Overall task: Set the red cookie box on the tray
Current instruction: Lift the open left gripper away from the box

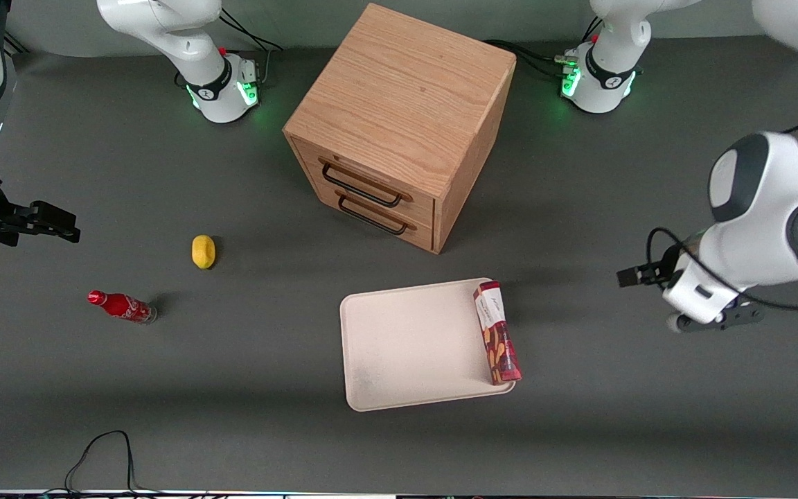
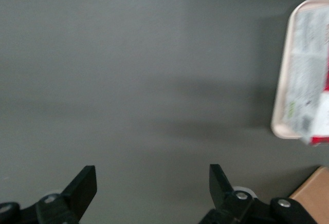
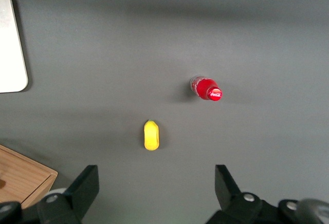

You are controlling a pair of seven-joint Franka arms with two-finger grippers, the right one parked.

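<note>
The red cookie box [image 1: 497,333] lies lengthwise on the tray [image 1: 406,346], along the tray's edge toward the working arm's end, its white label end nearer the cabinet. In the left wrist view the tray [image 2: 290,75] and a bit of the box [image 2: 321,131] show at the frame's border. My left gripper [image 1: 633,276] hangs above bare table beside the tray, toward the working arm's end and well apart from the box. Its fingers [image 2: 85,183] stand wide apart, so the gripper [image 2: 152,175] is open with nothing between them.
A wooden two-drawer cabinet [image 1: 399,132] stands farther from the front camera than the tray; its corner [image 2: 314,193] shows in the left wrist view. A yellow lemon [image 1: 203,251] and a small red soda bottle [image 1: 120,306] lie toward the parked arm's end.
</note>
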